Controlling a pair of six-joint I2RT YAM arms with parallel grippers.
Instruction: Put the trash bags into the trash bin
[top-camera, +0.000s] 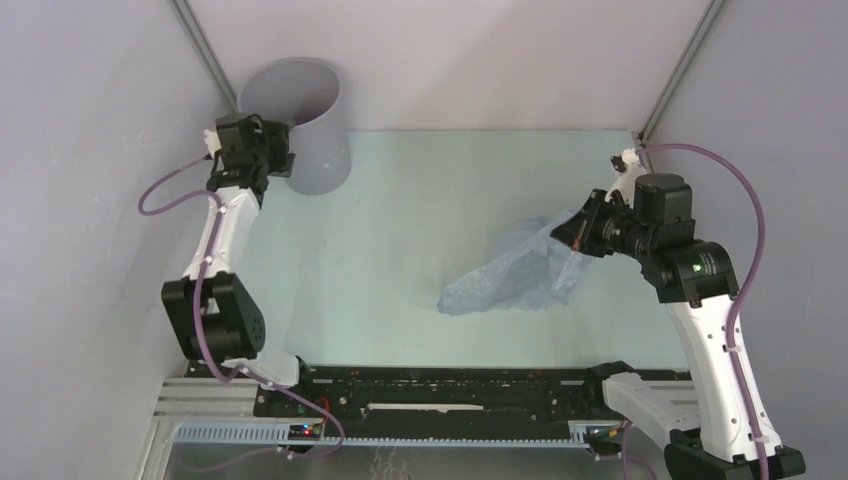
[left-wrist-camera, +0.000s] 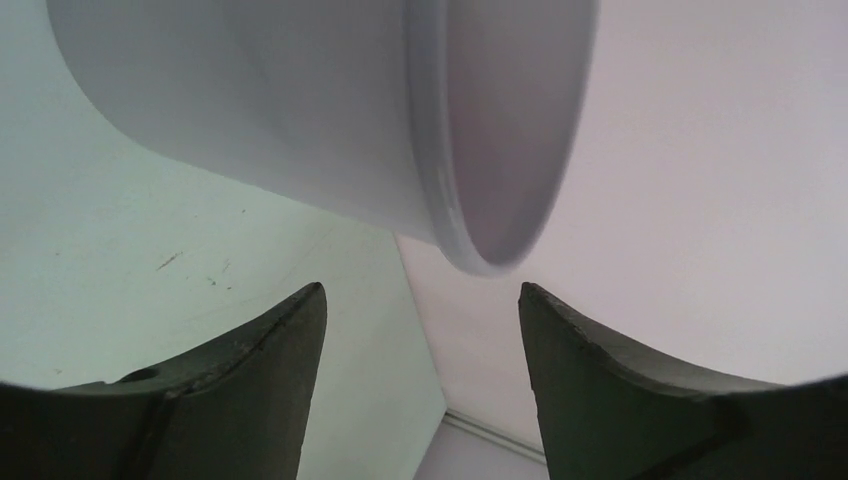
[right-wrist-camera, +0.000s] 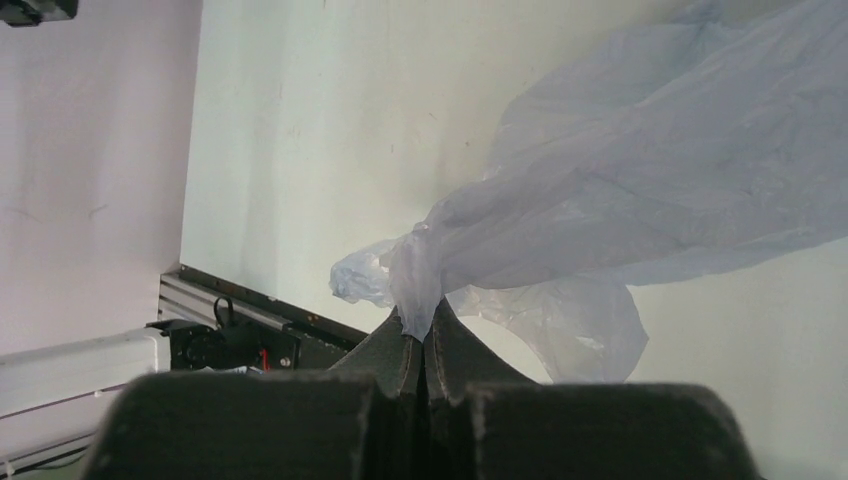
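My right gripper (right-wrist-camera: 420, 335) is clamped tight on a bunched corner of the pale blue-grey trash bag (right-wrist-camera: 640, 190), with film squeezed between the closed fingers. The rest of the bag trails down onto the worktop (top-camera: 400, 220) just right of its centre, about midway back. The grey trash bin (top-camera: 318, 125) sits in the far left corner. My left gripper (left-wrist-camera: 422, 310) hangs beside the bin's rim with fingers spread wide, holding nothing.

To carry well, I judge I should lift until the loose film clears the surface. Then I should cross slowly toward the far left corner, so the thin plastic does not slip out. My left gripper could steady the bin while I lower the bag in, since the spread film looks wider than the opening.
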